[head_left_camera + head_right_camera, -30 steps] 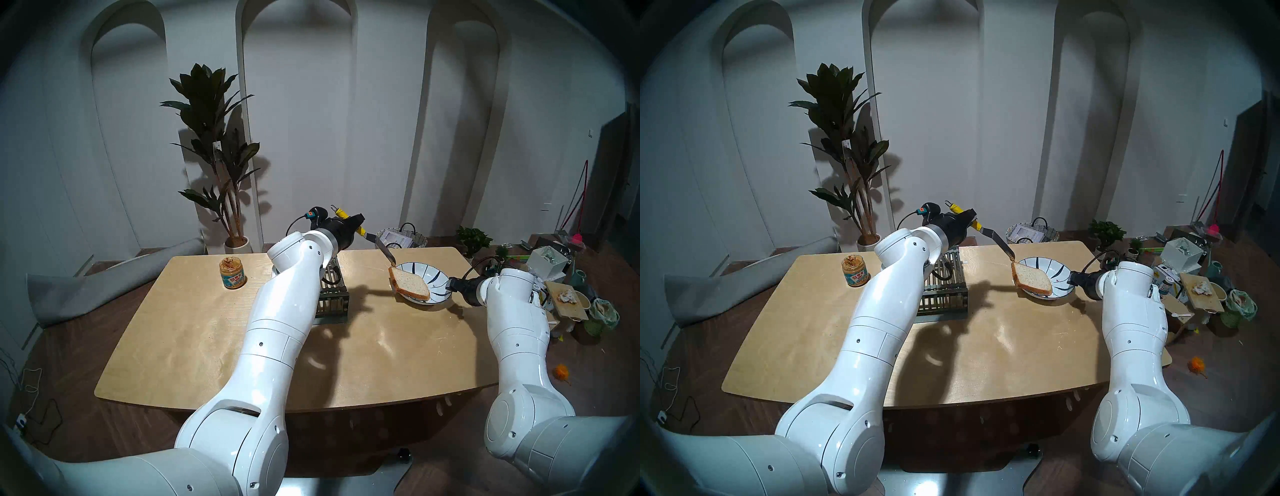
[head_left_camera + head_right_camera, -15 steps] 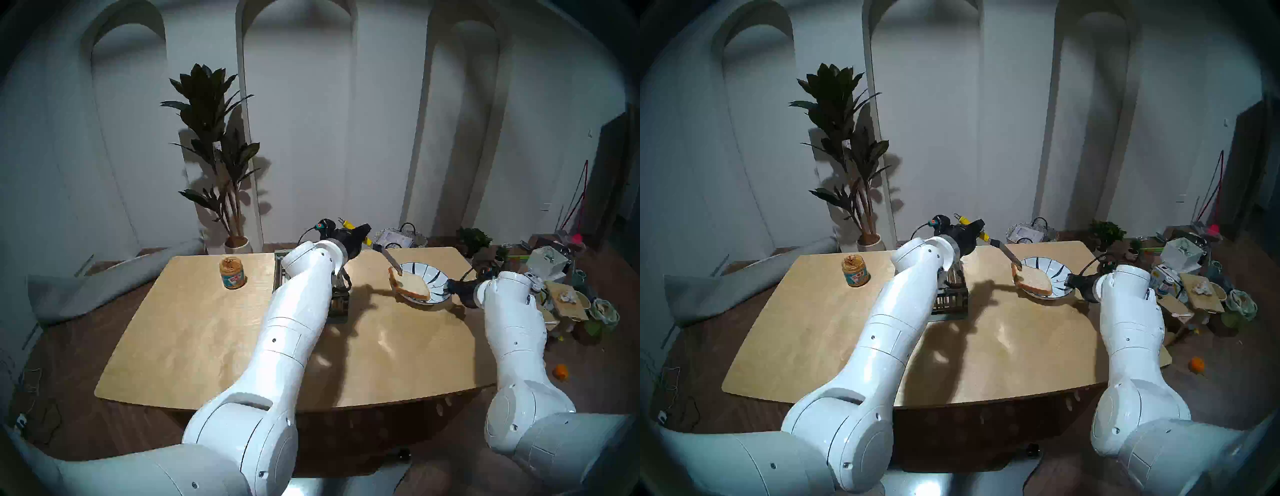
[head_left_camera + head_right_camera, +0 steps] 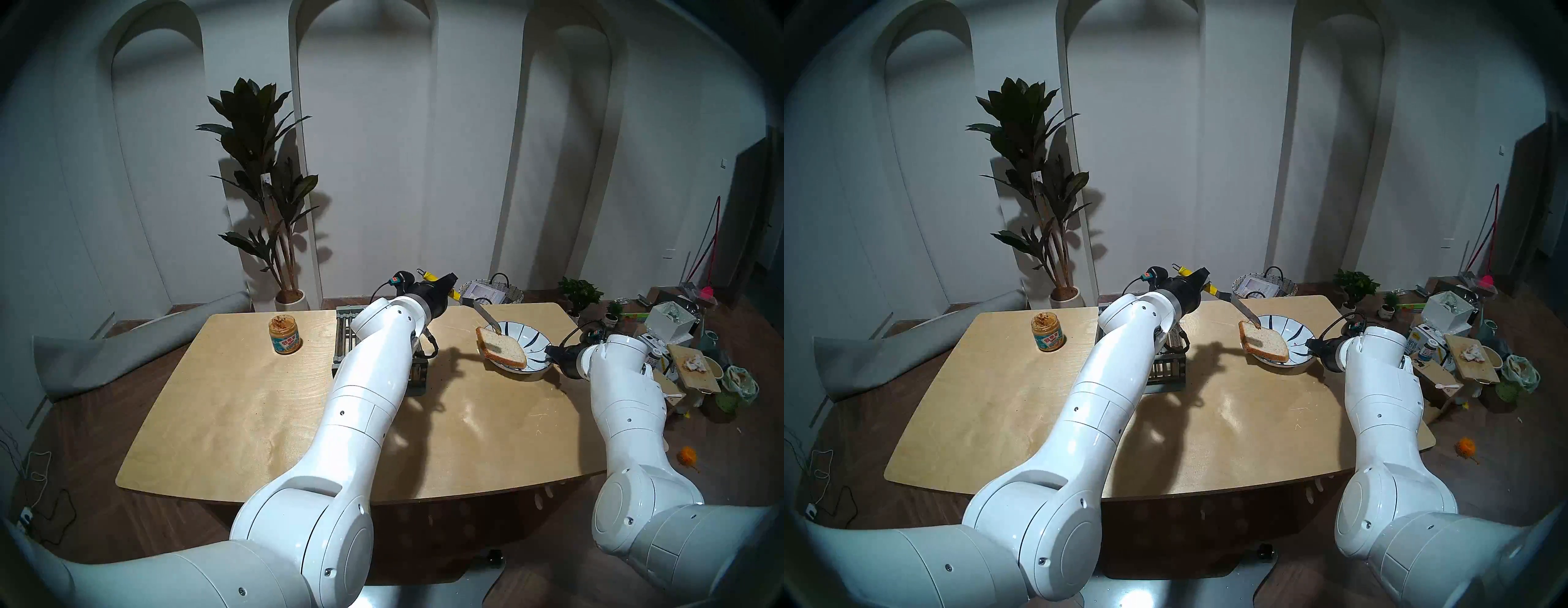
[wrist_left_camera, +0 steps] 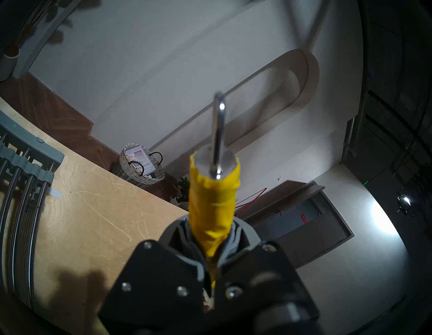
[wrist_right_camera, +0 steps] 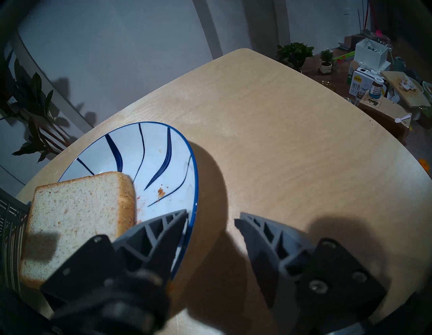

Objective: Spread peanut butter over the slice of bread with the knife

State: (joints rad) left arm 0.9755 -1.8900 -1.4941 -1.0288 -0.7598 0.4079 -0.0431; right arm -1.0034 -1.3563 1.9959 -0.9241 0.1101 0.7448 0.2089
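Table: a pale wooden table (image 3: 254, 403) with rounded corners is seen, its top marked by fine scratches and crossed by the arms' shadows.
Floor: dark wooden flooring is laid around the table; a grey rolled mat (image 3: 127, 339) lies at its far left.
Walls: white walls with three tall arched recesses are seen behind the table.
Plant: a tall potted plant (image 3: 263, 178) is stood against the wall beyond the table.
Basket: a woven basket (image 3: 492, 292) with dark handles is set on the floor past the far edge.
Clutter: boxes, pots and small plants are piled on the floor at the right.
Rack: a grey slatted rack (image 3: 345, 335) is placed mid-table, partly hidden by the left arm.
Peanut butter: the peanut butter (image 3: 283, 325) is held in an open clear jar on the table's far left part, well apart from the plate.
Plate: a white blue-striped plate (image 3: 532, 339) is set at the far right of the table.
Slice of bread: the slice of bread (image 3: 500, 349) is propped on the plate's left rim, overhanging it.
Knife: the knife (image 3: 483, 313) is sloped down so that its tip meets the bread's far corner.
Left gripper: the left gripper (image 4: 214, 259) is clenched on the knife's yellow handle.
Right gripper: the right gripper (image 5: 210, 218) is parted, one finger over the plate's rim, the other above bare table; nothing is grasped.
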